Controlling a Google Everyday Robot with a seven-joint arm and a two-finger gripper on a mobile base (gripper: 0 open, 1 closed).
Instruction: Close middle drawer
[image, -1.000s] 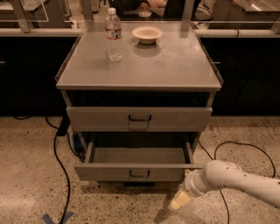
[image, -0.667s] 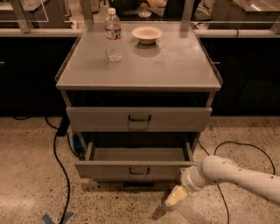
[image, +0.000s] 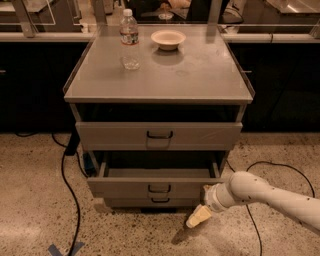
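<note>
Low down, end effector (image: 199, 216) near open middle drawer (image: 125, 189).

Matt grey metal middle drawer (image: 120, 188), just up-left of the cream, plastic-looking gripper (image: 199, 216) hanging near its right front corner. Smooth, glossy white arm shell (image: 270, 196) behind the gripper. Speckled, polished stone floor (image: 30, 200) beneath it. Clear plastic bottle (image: 130, 40) far above.

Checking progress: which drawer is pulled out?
The middle drawer, tray exposed; top drawer and lowest drawer sit further back. Gripper hangs low, right of its front.
</note>
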